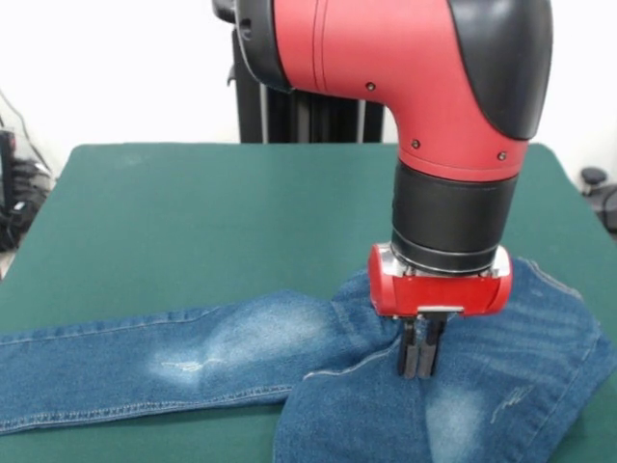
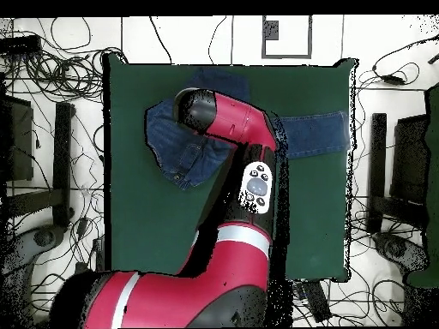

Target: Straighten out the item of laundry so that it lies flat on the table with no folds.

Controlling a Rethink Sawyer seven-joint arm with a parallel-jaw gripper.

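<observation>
The fingers (image 1: 420, 357) were pinched together on a fold of the jeans (image 1: 241, 357), apparently mid-grasp; next, drag it flat across the bench (image 1: 193, 212).

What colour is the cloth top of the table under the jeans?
Dark green, plain; the front view shows the table best.

Dark green table (image 1: 193, 222) w/ jeans (image 1: 241, 352) lying on it, one leg stretched flat along the near edge, rest bunched & folded over.
</observation>
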